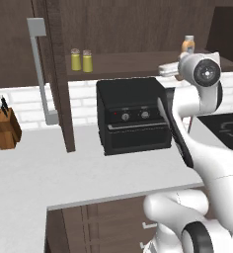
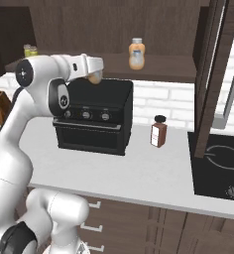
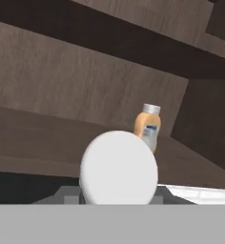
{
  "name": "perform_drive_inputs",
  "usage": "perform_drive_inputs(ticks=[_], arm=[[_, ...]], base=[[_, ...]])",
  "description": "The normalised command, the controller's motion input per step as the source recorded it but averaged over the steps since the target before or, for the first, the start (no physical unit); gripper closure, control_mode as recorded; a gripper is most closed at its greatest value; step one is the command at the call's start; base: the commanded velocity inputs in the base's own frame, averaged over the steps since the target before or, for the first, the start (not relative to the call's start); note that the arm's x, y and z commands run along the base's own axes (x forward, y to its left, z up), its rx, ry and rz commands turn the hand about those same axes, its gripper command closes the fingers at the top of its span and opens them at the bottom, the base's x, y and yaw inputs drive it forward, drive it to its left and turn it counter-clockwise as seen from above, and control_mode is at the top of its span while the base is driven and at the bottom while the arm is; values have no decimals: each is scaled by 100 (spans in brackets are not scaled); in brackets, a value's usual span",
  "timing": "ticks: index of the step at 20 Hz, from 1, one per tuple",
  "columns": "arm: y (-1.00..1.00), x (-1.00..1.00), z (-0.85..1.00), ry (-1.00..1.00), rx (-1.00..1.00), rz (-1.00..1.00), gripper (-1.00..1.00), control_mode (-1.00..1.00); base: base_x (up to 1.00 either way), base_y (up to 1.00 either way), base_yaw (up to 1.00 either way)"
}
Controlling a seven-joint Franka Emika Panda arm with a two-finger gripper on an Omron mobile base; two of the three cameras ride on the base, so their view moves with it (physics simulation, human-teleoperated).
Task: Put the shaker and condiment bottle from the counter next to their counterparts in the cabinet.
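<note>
At far left of the left base view a wooden knife block (image 1: 6, 129) stands on the pale tabletop (image 1: 64, 168). Just right of it rises the tall grey bar handle (image 1: 41, 69) of the open cabinet (image 1: 57, 74). On the cabinet's shelf, upper centre-left, two yellow-green shakers (image 1: 81, 60) stand side by side, nearly touching. Below them, at centre frame, a black countertop oven (image 1: 132, 114) sits on the tabletop against the white tile wall. Toward the upper right, the hand (image 2: 94, 75) is raised level with the shelf, above the oven's top; it holds the condiment bottle (image 3: 118, 167) on its side, its round pale cap filling the lower centre of the hand view and a patch of orange showing under the hand in the right base view. Beyond it, on the shelf, the twin orange bottle (image 2: 136, 53) stands upright. Further right in the right base view, a dark red-brown jar (image 2: 158, 131) with a black cap sits on the tabletop, beside a black cooktop (image 2: 219, 166).
</note>
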Motion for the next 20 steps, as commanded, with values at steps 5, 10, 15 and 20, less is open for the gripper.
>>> perform_drive_inputs(ticks=[5,10,15,20], arm=[[-3,27,7,2,0,-9,100,-100],[-4,33,12,1,0,-8,100,-100],[-5,39,14,3,0,-8,100,-100],[-9,34,4,8,3,-4,100,-100]], base=[[0,0,0],[0,0,0],[0,0,0],[0,0,0]])
